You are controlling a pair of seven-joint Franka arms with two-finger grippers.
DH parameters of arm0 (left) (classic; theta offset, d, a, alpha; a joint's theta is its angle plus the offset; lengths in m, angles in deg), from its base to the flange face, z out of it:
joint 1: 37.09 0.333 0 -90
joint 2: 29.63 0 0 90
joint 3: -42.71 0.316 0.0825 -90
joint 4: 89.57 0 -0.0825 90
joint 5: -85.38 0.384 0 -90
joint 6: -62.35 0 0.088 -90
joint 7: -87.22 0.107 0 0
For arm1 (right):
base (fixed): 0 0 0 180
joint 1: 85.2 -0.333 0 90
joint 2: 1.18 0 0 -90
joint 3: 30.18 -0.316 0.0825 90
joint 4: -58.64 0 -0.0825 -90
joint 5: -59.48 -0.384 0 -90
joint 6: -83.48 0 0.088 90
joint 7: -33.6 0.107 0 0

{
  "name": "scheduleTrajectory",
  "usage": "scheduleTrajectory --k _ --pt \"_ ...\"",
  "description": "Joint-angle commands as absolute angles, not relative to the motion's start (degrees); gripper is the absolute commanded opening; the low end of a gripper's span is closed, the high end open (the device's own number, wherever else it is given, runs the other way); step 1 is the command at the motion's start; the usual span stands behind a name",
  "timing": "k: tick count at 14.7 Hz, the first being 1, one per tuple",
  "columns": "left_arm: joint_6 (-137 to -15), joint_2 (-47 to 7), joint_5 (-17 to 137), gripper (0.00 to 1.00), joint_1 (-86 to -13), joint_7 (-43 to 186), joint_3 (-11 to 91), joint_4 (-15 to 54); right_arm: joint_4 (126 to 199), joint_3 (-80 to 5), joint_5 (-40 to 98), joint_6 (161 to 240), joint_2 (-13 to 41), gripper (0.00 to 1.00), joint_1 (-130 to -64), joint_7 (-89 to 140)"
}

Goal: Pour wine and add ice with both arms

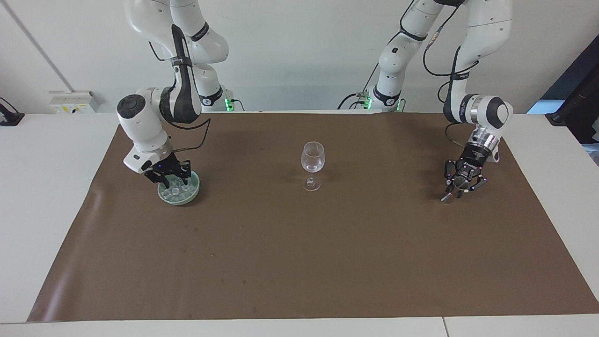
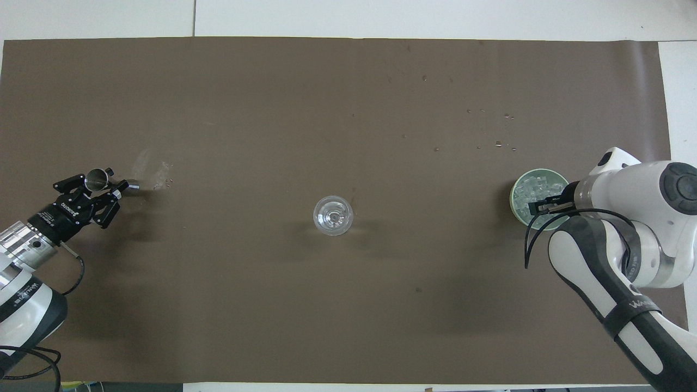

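- Overhead view: a brown mat (image 2: 348, 305) covers most of the white table (image 1: 47, 187), and a clear stemmed glass (image 2: 333, 215) stands upright near the middle of the mat, well apart from both grippers.
- The pale green bowl (image 2: 513, 193) sits on the mat toward the right arm's end of the table, about as far from the robots as the glass.
- The ice (image 2: 531, 190) is a heap of small clear cubes inside that bowl.
- The right gripper (image 1: 174, 180) points down into the bowl, with its tip among the cubes. It is apart, but whether it has a cube cannot be told, because the heap hides its tip.
- The right arm bends low over its end of the mat, its wrist just above the bowl's rim on the side nearer the robots.
- The left gripper (image 1: 456, 192) is down low over the mat toward the left arm's end of the table, angled downward.
- A small metal jigger (image 2: 98, 176) is at that gripper's tip, tilted, with its open mouth showing from above and its other end close to the mat.
- Whether the left gripper clamps the jigger or has let go of it cannot be told.
- A pale wet smear lies on the mat just beside the jigger.
- Scattered droplets (image 2: 495, 144) lie on the mat farther from the robots than the bowl.
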State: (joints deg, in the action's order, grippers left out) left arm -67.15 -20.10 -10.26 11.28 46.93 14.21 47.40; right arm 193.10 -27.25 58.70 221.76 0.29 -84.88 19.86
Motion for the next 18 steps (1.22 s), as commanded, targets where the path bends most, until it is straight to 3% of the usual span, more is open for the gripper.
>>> scheduleTrajectory --k 1,3,6,11,16,18 --pt "-66.9 -22.3 -11.9 1.00 11.1 47.9 14.3 49.2 192.3 -27.4 59.2 220.9 0.6 0.50 -84.7 19.1" --pt "-65.9 -22.6 -11.8 1.00 11.2 47.8 14.4 49.2 192.3 -27.4 59.2 220.9 0.6 0.48 -84.7 19.1" --pt "-64.8 -23.3 -10.6 1.00 11.5 47.3 14.7 49.7 192.3 -27.4 59.2 220.9 0.6 0.36 -84.6 19.1" --pt "-64.8 -24.6 -3.7 1.00 11.6 46.8 14.9 49.6 192.4 -27.4 59.2 220.9 0.6 0.00 -84.1 18.8" --pt "-64.1 -25.9 6.5 1.00 13.7 46.5 15.1 49.3 192.2 -27.4 59.2 220.7 0.6 0.00 -84.0 19.0" --pt "-61.5 -25.9 13.2 1.00 14.6 46.5 16.5 48.1 189.7 -27.4 59.2 217.1 0.4 0.00 -84.1 19.5"
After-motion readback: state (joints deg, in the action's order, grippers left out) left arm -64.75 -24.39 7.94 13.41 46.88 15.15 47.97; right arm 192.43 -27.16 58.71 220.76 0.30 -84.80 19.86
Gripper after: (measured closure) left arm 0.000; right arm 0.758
